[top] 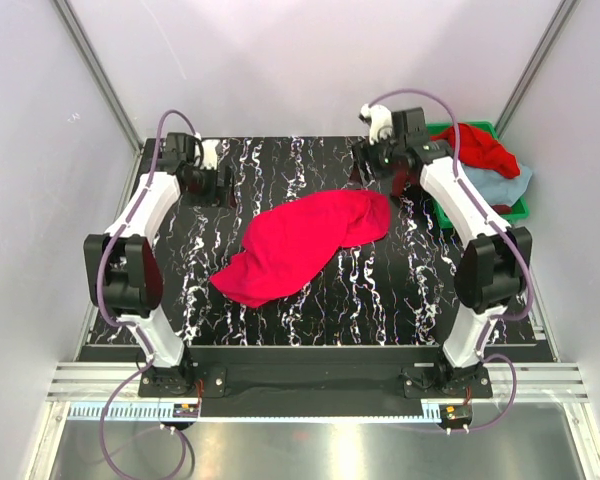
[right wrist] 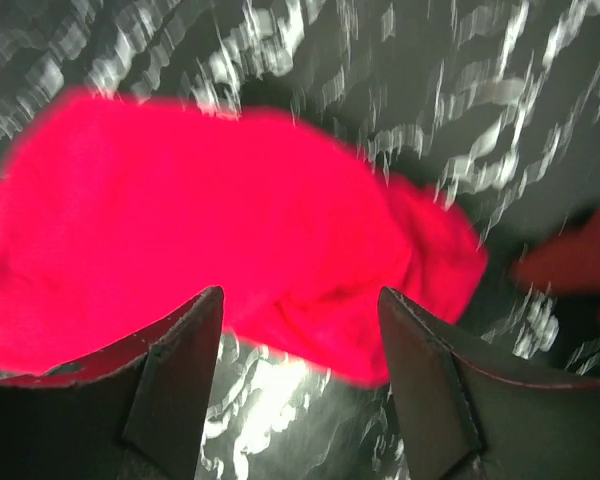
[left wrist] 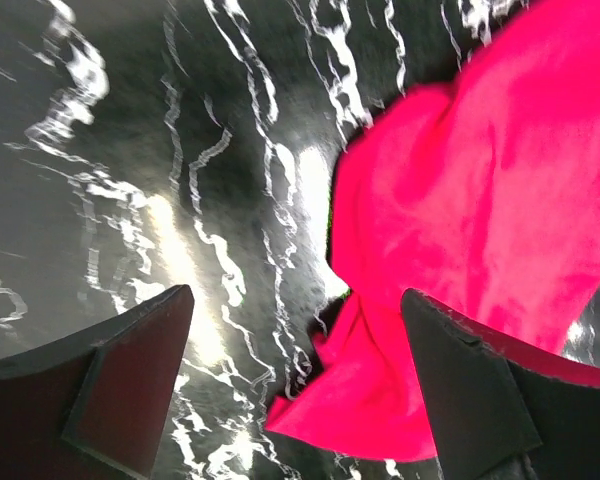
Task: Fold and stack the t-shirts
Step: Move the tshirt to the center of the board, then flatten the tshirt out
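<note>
- Top external view: the crimson-pink t-shirt (top: pixel 305 245) lies crumpled, slanting across the middle of the black marbled tabletop (top: pixel 380 300);
- left hand (left wrist: pixel 298 300) spread wide, holding nothing, near the shirt's edge;
- right hand (right wrist: pixel 300 300) likewise spread and empty, over the shirt's far-right end;
- brighter red t-shirt (top: pixel 480 145) and blue-grey t-shirt (top: pixel 508 185) heaped in the green bin (top: pixel 518 207).

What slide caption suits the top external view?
Crimson-pink t-shirt crumpled on the marbled table between the open left gripper and right gripper; more shirts in the green bin.
</note>
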`<act>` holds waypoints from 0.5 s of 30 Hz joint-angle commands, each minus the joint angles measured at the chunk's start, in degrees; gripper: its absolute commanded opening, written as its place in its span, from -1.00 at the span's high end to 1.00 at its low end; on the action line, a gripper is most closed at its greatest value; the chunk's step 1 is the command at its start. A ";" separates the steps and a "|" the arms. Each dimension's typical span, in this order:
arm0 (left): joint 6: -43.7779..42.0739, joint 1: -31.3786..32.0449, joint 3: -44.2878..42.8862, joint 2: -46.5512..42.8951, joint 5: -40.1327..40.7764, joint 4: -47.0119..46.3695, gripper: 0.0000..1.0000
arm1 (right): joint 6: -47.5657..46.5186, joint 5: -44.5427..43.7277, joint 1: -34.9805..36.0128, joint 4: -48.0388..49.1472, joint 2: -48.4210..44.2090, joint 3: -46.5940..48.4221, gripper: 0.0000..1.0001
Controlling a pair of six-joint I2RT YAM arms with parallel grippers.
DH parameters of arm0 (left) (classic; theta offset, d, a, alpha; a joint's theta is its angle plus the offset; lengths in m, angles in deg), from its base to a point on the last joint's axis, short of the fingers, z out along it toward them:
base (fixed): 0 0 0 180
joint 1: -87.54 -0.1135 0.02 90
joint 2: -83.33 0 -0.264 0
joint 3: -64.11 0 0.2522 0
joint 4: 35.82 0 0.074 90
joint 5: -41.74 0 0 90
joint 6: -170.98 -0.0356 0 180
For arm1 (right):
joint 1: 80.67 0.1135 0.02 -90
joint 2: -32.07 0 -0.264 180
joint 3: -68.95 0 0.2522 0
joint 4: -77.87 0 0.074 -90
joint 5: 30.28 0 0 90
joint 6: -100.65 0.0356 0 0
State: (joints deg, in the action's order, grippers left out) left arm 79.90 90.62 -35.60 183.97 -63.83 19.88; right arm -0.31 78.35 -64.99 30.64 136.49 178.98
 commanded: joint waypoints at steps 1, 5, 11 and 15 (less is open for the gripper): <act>-0.41 -0.44 -1.24 1.75 -5.61 2.37 -0.82 | -2.31 4.31 -0.13 -4.92 5.08 9.36 -0.41; -2.52 -0.43 -5.53 5.96 -5.79 5.78 -0.82 | -5.20 1.76 -0.13 -9.41 11.58 15.07 -0.38; -2.00 -0.44 -10.64 10.80 -6.49 7.55 -0.83 | -1.88 7.46 -0.21 -16.87 26.87 33.24 -0.39; -1.82 -0.08 -10.20 10.46 -6.93 7.90 -0.82 | -0.29 11.95 0.05 -15.57 32.14 34.59 -0.37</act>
State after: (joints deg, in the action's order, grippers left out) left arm 78.33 90.44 -43.54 195.47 -68.36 26.83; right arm -2.34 84.95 -65.04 18.18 167.20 209.54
